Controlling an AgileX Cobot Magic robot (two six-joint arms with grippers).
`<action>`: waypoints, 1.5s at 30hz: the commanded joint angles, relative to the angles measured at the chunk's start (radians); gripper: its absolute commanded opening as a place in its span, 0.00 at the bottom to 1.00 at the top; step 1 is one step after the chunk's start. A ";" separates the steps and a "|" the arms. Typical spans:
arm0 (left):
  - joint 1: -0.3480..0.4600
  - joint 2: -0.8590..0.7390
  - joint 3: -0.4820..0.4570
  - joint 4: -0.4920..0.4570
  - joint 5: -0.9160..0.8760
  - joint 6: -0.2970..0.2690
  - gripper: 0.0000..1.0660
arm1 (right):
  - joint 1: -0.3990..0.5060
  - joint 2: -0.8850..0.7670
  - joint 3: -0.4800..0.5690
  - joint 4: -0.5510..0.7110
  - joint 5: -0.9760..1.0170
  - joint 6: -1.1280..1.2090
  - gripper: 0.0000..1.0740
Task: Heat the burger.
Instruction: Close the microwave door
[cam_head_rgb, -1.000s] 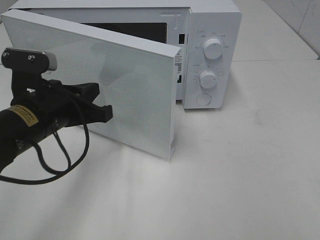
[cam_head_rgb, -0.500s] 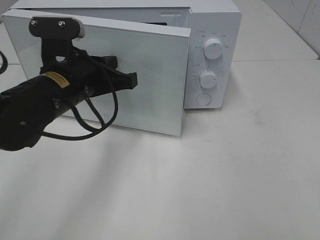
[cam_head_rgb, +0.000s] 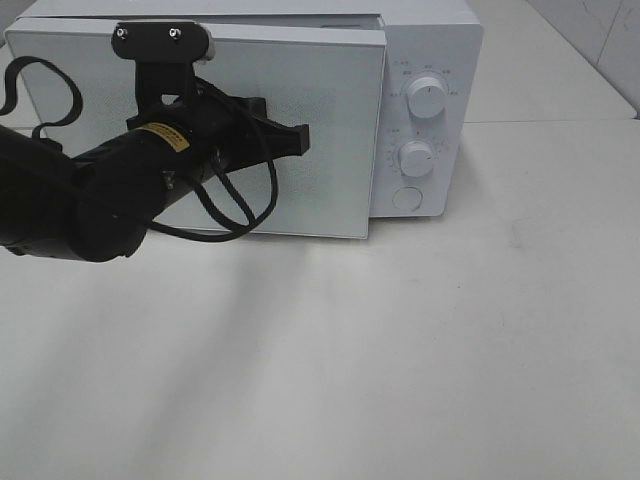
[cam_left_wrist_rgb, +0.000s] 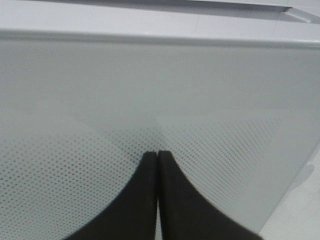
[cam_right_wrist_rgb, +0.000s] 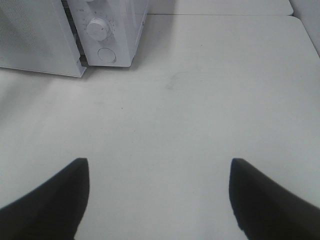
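The door (cam_head_rgb: 330, 120) of the microwave (cam_head_rgb: 430, 40) was wide open a second ago, swung out toward the lower middle of the high view. Half a second ago it was halfway back. Now it is almost shut but still ajar, its right edge standing out from the front of the box. The left gripper (cam_head_rgb: 300, 140) has pushed it there. It has moved from the left edge of the frame up to the upper middle. Its two black fingers are pressed together with nothing between them, and the wrist view shows the left gripper (cam_left_wrist_rgb: 158, 155) with its tips right at the dotted face of the door. The right gripper (cam_right_wrist_rgb: 158, 165) hangs over the bare table (cam_head_rgb: 400, 350), its fingers spread wide apart and holding nothing. The burger is not in any picture. It is not on the table that shows, so it is likely inside, behind the door, but that is only a guess. If it is in there, the next job once the door is shut is probably to turn one of the two knobs (cam_head_rgb: 427, 98) at the upper right to start the heat. The left gripper should push the door shut, then back off gently so the door does not swing out again.
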 joint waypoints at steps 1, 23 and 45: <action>-0.005 0.005 -0.022 -0.005 0.002 0.005 0.00 | -0.008 -0.027 0.001 0.001 -0.004 -0.007 0.70; -0.005 0.112 -0.216 -0.085 0.064 0.053 0.00 | -0.008 -0.027 0.001 0.001 -0.005 -0.007 0.70; 0.000 0.136 -0.321 -0.083 0.261 0.080 0.00 | -0.008 -0.027 0.001 0.001 -0.005 -0.007 0.70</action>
